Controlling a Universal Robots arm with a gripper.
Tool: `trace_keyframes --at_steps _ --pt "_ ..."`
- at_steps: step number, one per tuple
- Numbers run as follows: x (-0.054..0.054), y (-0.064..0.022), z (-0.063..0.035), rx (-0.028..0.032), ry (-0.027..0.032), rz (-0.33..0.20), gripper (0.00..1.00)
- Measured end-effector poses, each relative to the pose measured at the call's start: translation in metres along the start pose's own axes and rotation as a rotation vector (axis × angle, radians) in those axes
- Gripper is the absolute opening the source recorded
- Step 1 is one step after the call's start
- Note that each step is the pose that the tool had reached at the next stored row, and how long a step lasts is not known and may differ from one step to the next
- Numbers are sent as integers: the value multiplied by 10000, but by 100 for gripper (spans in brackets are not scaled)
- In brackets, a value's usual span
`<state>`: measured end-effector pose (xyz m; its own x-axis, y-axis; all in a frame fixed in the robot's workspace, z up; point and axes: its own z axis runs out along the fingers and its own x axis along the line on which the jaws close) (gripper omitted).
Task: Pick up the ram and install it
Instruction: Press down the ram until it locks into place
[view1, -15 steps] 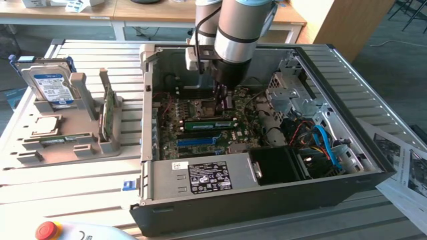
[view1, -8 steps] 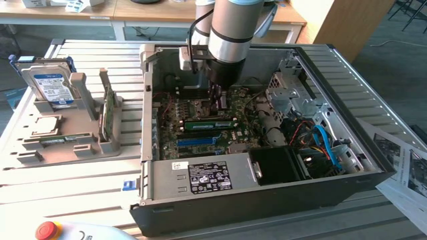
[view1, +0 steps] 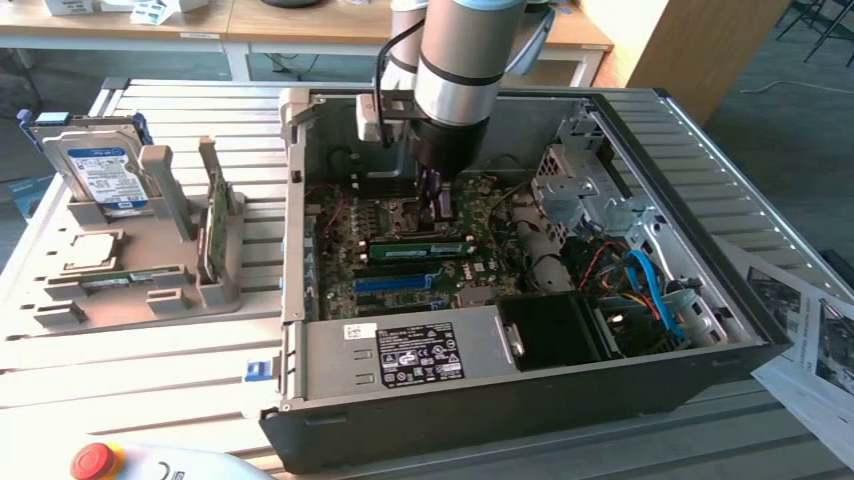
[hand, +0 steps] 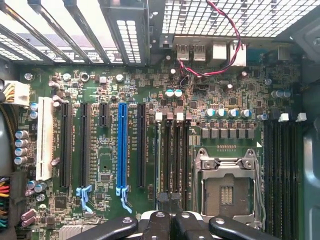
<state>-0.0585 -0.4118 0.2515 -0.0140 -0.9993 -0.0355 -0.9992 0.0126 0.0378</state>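
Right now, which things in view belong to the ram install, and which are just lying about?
Job: gripper, shut, low over the motherboard; green ram at the slots; memory slots.
Lying about: hard drive and expansion card, both on the grey tray; papers; red button.
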Motion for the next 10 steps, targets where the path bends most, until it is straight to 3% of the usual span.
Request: trace_keyframes --at_steps 10 --pt "26 -1 1 -1 1 -1 10"
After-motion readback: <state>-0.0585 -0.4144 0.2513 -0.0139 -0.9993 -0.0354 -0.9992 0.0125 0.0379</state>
